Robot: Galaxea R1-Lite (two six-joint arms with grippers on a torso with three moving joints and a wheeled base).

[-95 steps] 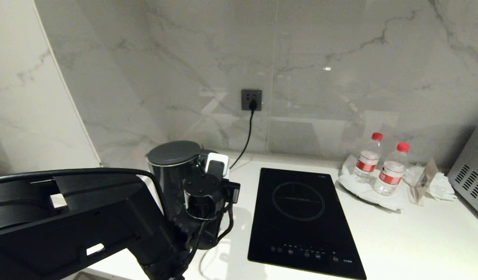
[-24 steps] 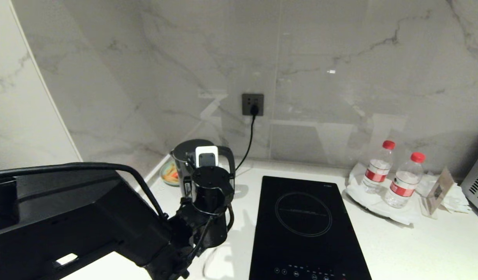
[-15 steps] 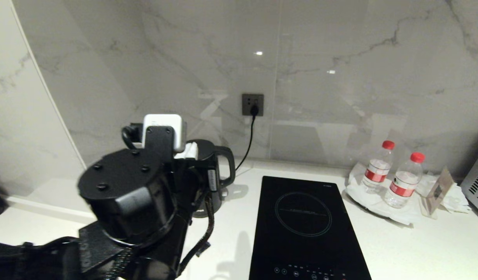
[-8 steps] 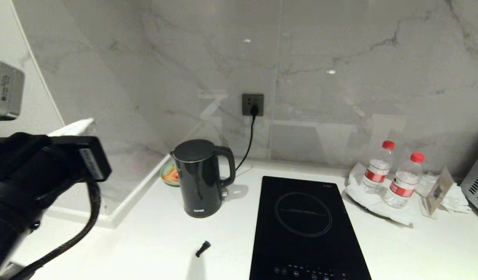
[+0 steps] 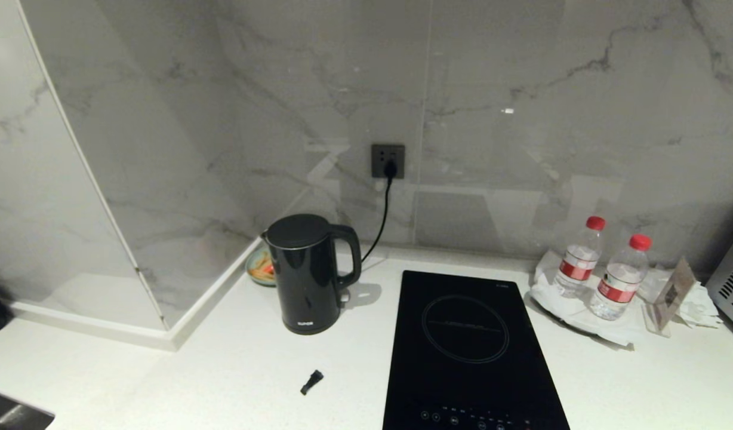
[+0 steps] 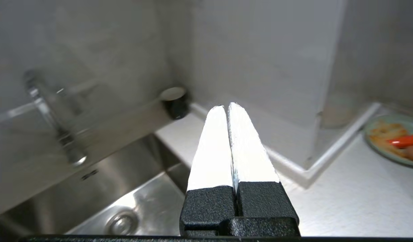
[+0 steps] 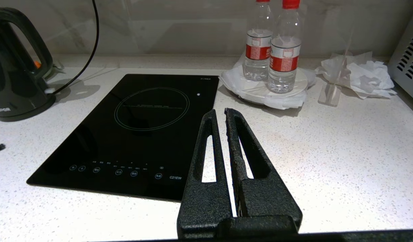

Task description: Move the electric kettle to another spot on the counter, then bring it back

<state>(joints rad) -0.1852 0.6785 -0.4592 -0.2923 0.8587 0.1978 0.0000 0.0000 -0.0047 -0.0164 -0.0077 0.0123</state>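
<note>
Left gripper clamped shut on nothing, over the counter near the sink. Electric kettle: glossy black, flat lid, loop handle turned right; upright on the counter, left of the hob, free of both grippers. Right gripper closed, empty, above the hob's front edge.

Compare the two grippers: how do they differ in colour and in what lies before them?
The left gripper has white fingers; the right gripper has black, slotted ones. The left one points toward a steel sink; the right one hangs over the counter near the induction hob. Both are shut and empty.
</note>
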